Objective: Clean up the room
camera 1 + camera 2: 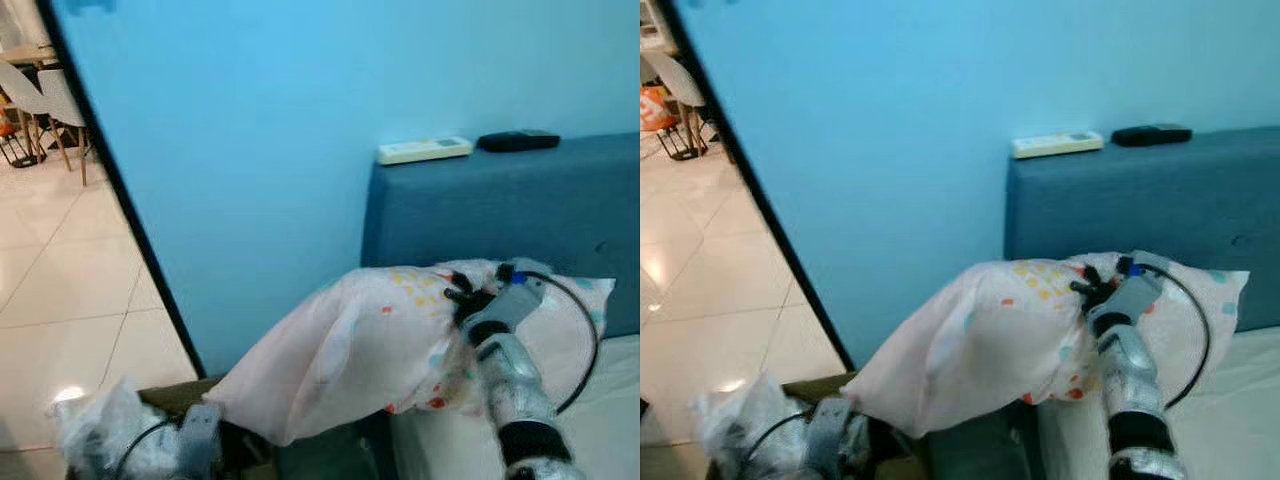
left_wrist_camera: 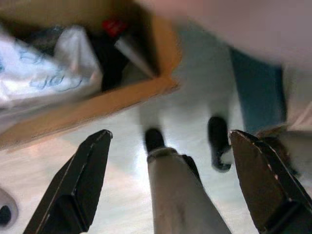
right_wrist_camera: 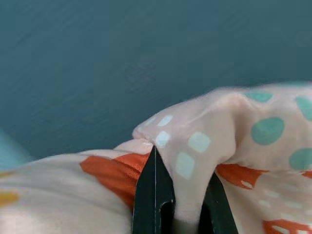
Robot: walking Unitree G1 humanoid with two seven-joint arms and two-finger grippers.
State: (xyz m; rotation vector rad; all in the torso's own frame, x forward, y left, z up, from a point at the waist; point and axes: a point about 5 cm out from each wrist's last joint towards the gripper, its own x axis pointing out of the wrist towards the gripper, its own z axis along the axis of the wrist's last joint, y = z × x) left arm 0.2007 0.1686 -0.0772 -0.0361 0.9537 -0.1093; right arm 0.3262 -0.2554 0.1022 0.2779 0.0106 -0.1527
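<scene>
Soft matt cloth pillow (image 1: 360,350), glossy floor tiles (image 1: 70,290), seemingly cardboard box (image 2: 97,102).

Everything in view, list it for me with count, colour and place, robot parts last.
pillow: one, pink with coloured spots, held against the headboard
headboard: one, dark blue, by the wall
remote: one, white, on top of the headboard
black object: one, beside the remote, too small to identify
cardboard box: one, brown, on the floor
plastic bag: one, whitish, in the box
chairs: pale, in the far room
right gripper: pinching the pillow
left gripper: open, above the floor
</scene>
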